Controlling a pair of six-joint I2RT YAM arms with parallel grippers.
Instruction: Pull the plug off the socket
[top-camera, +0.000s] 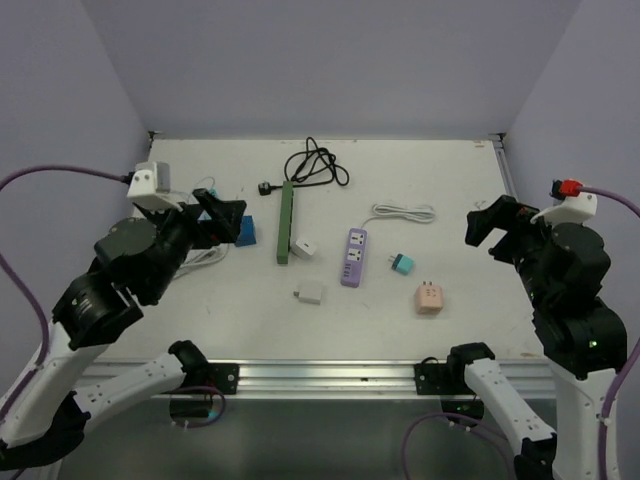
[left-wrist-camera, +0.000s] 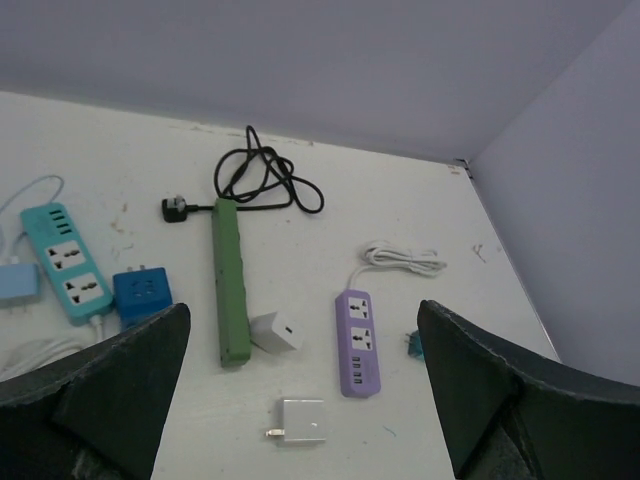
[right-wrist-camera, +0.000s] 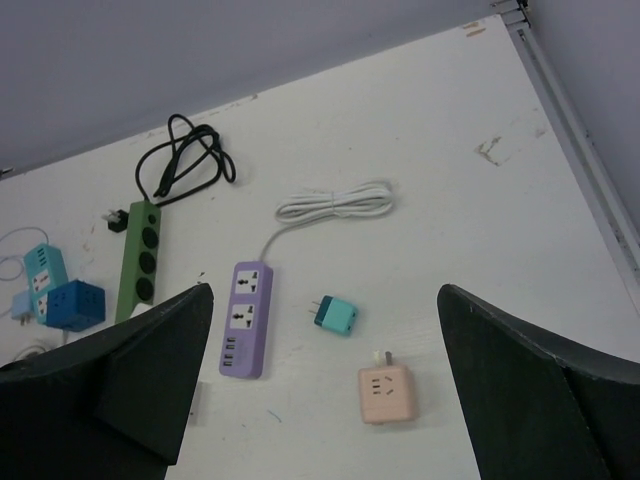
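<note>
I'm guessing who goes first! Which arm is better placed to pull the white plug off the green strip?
Left, probably: the left gripper, open, hangs nearer the white plug at the green strip; the right gripper is farther.

A white table (top-camera: 450, 170) fills the middle of the top view, its surface scuffed with small dark marks. A pale lavender back wall (top-camera: 320, 60) spans the upper frame, joined by a left wall (top-camera: 50, 90) and a right wall (top-camera: 590, 90) of the same colour. A silver metal rail (top-camera: 320, 375) runs along the table's near edge, low in the frame. The light is soft and even.
</note>
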